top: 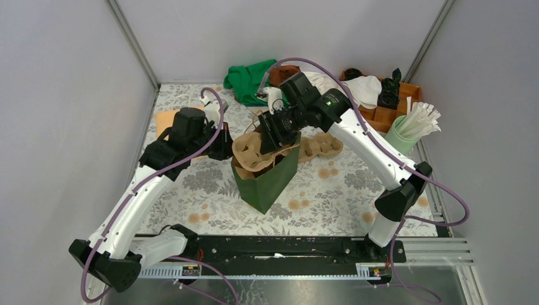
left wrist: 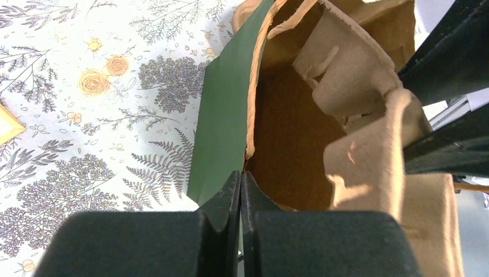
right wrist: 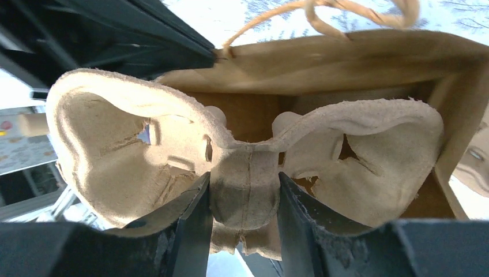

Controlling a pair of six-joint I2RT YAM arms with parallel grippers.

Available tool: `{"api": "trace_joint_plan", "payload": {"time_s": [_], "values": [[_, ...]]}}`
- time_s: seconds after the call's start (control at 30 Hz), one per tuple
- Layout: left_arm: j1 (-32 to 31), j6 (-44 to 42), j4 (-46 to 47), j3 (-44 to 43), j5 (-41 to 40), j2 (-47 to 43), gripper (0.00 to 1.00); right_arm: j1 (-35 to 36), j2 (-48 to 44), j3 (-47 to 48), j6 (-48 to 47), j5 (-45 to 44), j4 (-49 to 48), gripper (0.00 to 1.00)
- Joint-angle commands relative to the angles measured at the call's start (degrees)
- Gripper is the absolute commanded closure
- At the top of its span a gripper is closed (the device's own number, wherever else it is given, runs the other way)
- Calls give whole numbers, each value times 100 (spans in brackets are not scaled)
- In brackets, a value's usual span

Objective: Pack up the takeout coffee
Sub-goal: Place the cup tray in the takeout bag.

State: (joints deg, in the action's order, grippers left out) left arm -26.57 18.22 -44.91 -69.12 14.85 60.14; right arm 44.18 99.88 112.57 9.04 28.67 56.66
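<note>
A green paper bag (top: pixel 270 181) with a brown inside stands open in the middle of the table. My right gripper (top: pixel 274 135) is shut on the middle post of a brown moulded-pulp cup carrier (top: pixel 253 152), which is tilted in the bag's mouth. In the right wrist view the fingers (right wrist: pixel 193 213) clamp that post (right wrist: pixel 245 190), and both cup wells are empty. My left gripper (top: pixel 224 145) is shut on the bag's left rim; in the left wrist view its fingertips (left wrist: pixel 230 193) pinch the green wall (left wrist: pixel 222 115). The takeout coffee is not in view.
A second pulp carrier (top: pixel 323 146) lies right of the bag. A green cloth (top: pixel 249 79), a white cloth (top: pixel 363 89) and a wooden box (top: pixel 384 114) are at the back. A green cup of white sticks (top: pixel 410 130) stands at the right. An orange sheet (top: pixel 165 117) lies at the left.
</note>
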Motion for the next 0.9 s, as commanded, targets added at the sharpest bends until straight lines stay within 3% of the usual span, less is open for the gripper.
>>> {"api": "trace_joint_plan", "payload": {"time_s": [0.0, 0.37, 0.7, 0.87], "values": [[-7, -167, 80, -246, -67, 82, 98, -39, -159, -32, -370, -840, 404, 59], [-9, -309, -40, -508, 217, 265, 98, 178, -13, -10, -718, -1943, 565, 59], [-7, -196, 11, -566, 225, 410, 98, 691, -330, -800, -688, -3043, 91, 57], [-15, -207, 15, -568, 381, 394, 98, 711, -315, -860, -653, -3047, 27, 51]]}}
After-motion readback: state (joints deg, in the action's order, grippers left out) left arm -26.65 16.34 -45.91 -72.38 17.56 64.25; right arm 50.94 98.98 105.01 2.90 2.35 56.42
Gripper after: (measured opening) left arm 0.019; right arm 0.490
